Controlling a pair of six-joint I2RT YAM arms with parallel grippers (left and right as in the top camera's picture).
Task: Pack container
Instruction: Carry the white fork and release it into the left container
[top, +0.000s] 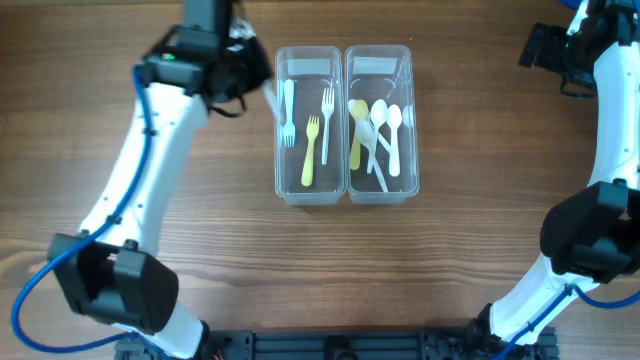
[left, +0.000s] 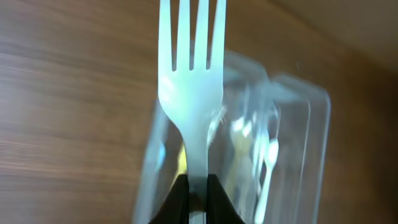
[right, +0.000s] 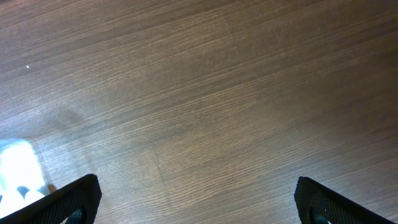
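Brown wood-grain bench (top: 480, 250) underneath, carrying a left-hand clear rectangular plastic container (top: 325, 187) and a right-hand clear rectangular plastic container (top: 397, 188), side by side and touching, near the top middle. Inside the left-hand one: a pale blue plastic fork (top: 288, 115), a white plastic fork (top: 327, 115) and a yellow-green plastic fork (top: 310, 150), all lying lengthwise. Inside the right-hand one: a yellow plastic spoon (top: 356, 130) and several white plastic spoons (top: 394, 135), overlapping one another. Up the left side, left arm (top: 150, 150) reaching toward the fork container, left jaws clenched on the handle of a whitish translucent plastic fork (left: 191, 93), black fingertips (left: 174, 199) pinching it from both sides. Held fork up in the air, tines pointing away from the wrist, right at the outer left rim of the fork container; over the rim or just outside it, cannot tell. Blurred behind it in the left wrist view: both containers with cutlery inside. At the far right edge, right arm (top: 610, 120), well apart from the containers, right jaws released, dark fingertips (right: 68, 202) spread wide over bare wood, gripping nothing. Pale blurred patch at the lower left of the right wrist view, too unclear to name.
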